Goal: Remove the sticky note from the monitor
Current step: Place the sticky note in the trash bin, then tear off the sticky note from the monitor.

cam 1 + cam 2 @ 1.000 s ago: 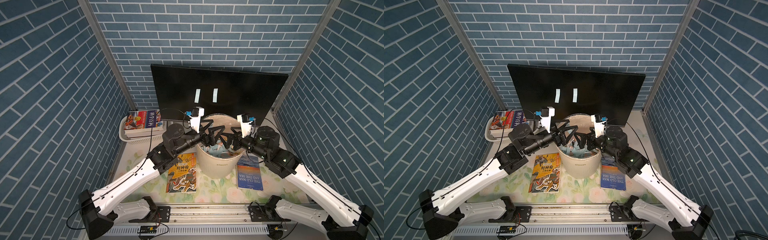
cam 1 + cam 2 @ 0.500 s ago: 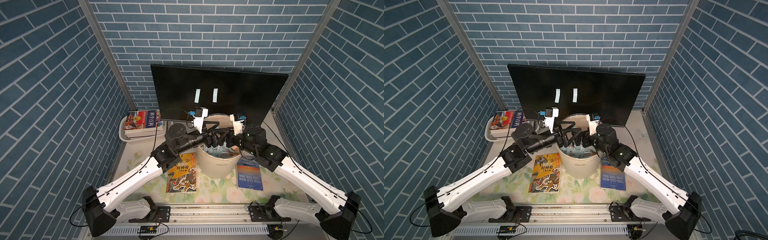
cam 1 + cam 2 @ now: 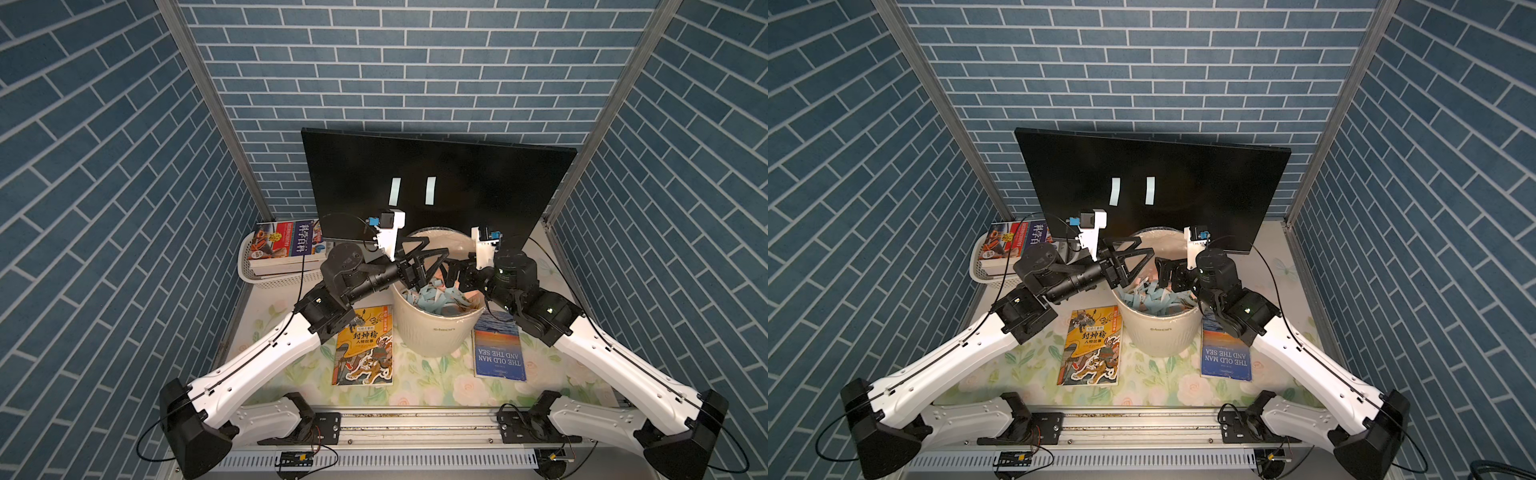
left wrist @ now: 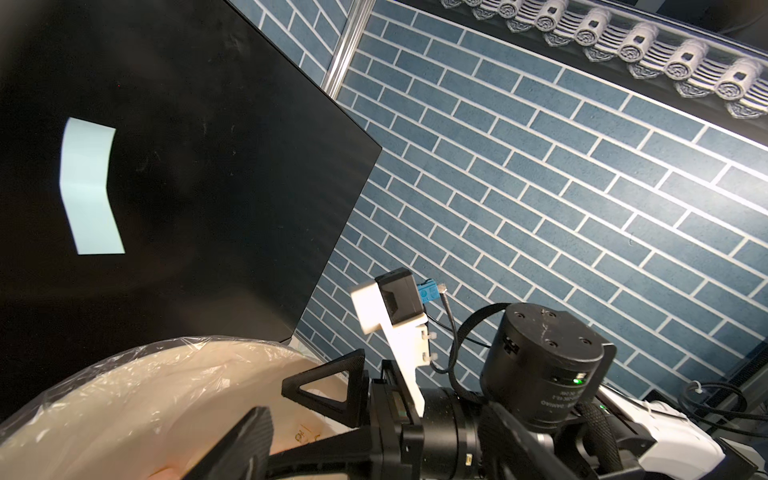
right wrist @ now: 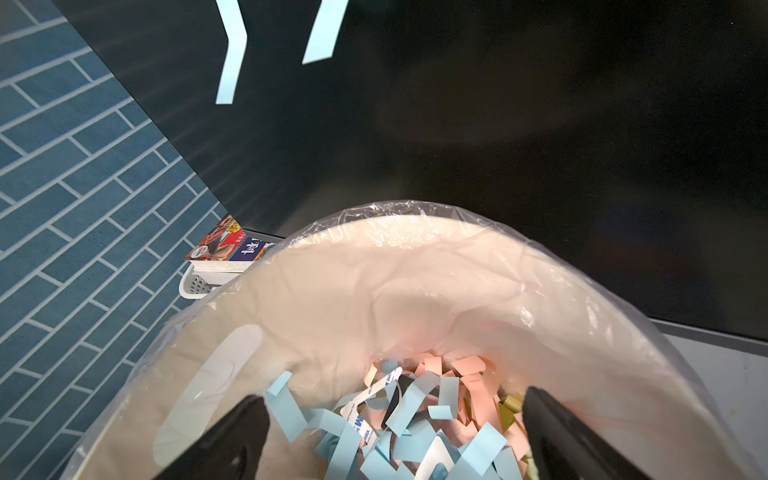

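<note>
Jaws stay spread and empty over the bin (image 3: pixel 432 332); the right arm (image 3: pixel 582 332) has shifted. We count two sticky notes (image 3: pixel 395 191) left on the monitor (image 3: pixel 478 174).

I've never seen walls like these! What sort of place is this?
Probably a pretend office corner for testing robots: brick-patterned panels box it in, a monitor stands behind a white bin of paper scraps, and robot arms sit on a rail in front.
</note>
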Controlling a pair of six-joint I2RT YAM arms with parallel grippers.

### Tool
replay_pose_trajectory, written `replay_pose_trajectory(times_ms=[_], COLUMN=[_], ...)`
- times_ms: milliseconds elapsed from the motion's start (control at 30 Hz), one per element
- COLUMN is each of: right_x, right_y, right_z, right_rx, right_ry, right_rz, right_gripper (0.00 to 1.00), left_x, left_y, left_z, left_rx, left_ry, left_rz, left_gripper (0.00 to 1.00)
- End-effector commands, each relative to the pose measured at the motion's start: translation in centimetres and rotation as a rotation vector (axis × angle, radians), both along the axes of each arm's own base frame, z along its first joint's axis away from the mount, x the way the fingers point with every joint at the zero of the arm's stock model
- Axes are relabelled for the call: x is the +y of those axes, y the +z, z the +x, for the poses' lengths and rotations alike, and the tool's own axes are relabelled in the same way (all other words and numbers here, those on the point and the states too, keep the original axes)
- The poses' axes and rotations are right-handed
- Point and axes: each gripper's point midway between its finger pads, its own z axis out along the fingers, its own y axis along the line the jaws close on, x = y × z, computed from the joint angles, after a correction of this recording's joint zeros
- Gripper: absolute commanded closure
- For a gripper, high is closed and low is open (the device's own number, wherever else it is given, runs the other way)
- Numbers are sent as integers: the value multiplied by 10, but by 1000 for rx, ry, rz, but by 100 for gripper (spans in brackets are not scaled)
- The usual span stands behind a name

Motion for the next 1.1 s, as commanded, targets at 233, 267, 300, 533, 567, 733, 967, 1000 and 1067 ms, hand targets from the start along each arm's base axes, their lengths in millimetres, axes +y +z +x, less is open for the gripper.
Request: replay_pose_trajectory(times_ms=[233, 267, 300, 533, 567, 733, 967, 1000, 1067], right_x=[-2, -1, -1, 2, 2, -1, -8, -9, -10], right_y=[43, 45, 47, 57, 58, 63, 70, 72, 73], right_z=[-24, -27, -30, -45, -47, -55, -62, -62, -64], right_rx=[-66, -70, -73, -90, -94, -117, -150, -156, -162], right_ry=[90, 102, 112, 185, 195, 217, 224, 223, 224], right_rz=[117, 126, 136, 184, 188, 209, 229, 234, 240], right_gripper=[0, 0, 0, 0, 0, 0, 0, 0, 0], left_x=[22, 24, 27, 60, 65, 81, 98, 99, 100], left_y=[0, 0, 1, 8, 9, 13, 6, 5, 3], left_z=[25, 28, 32, 64, 68, 86, 112, 115, 120], left_rx=[20, 26, 30, 89, 99, 142, 217, 226, 238], left_ry=[83, 90, 98, 162, 170, 189, 214, 215, 210], left_rz=[-9, -15, -24, -140, -160, -243, -327, -339, -353], left_gripper=[17, 18, 18, 18, 18, 17, 15, 15, 15])
